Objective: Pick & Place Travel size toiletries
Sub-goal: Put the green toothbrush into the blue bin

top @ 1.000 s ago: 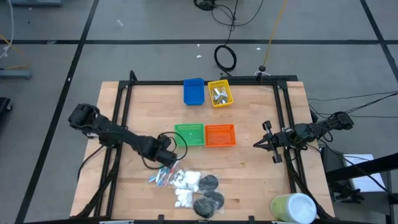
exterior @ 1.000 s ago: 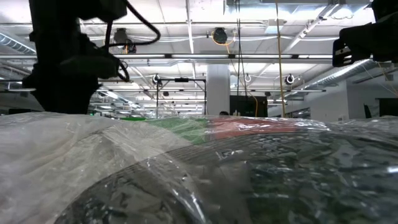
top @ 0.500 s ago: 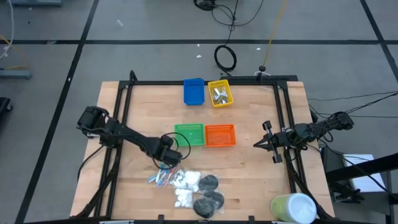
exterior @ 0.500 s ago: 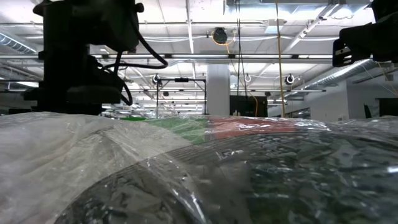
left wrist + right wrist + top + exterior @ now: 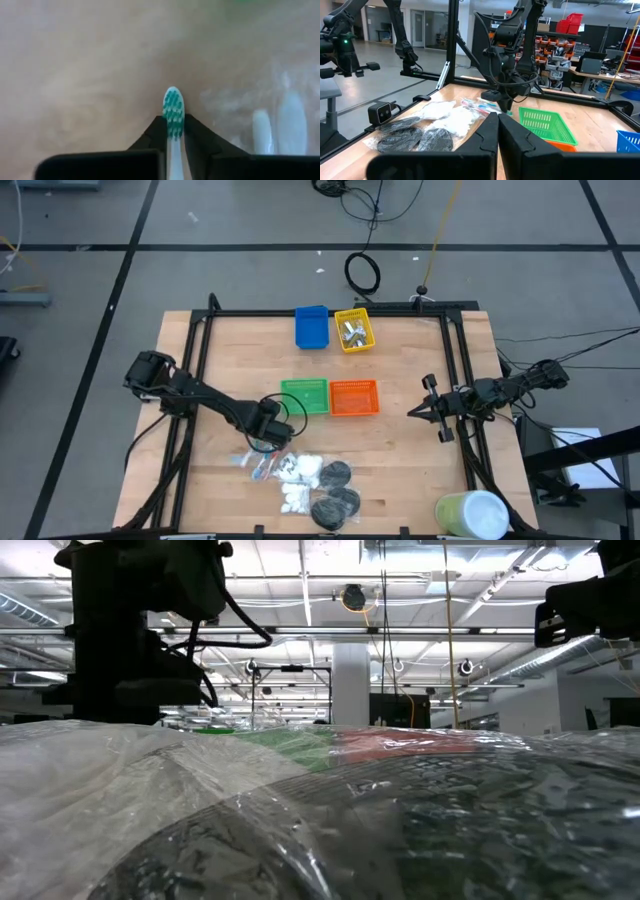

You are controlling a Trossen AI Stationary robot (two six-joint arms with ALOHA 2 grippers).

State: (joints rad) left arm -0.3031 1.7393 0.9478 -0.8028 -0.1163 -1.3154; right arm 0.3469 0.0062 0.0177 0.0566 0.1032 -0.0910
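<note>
A toothbrush point(image 5: 173, 112) with green-and-white bristles is pinched between the fingers of the left gripper point(image 5: 262, 442), its head poking out past the fingertips above the wooden surface point(image 5: 400, 450). That gripper sits just in front of the green bin point(image 5: 304, 396), at the edge of the pile of remaining toiletries point(image 5: 305, 477): thin sticks, white packets point(image 5: 452, 119) and black discs point(image 5: 336, 474) (some wrapped in clear plastic). The orange bin point(image 5: 354, 397) stands beside the green one; the blue bin point(image 5: 312, 326) and yellow bin point(image 5: 354, 329) sit farther back. The right gripper point(image 5: 425, 412) waits near the surface's right edge, its fingers point(image 5: 485, 137) pressed together.
</note>
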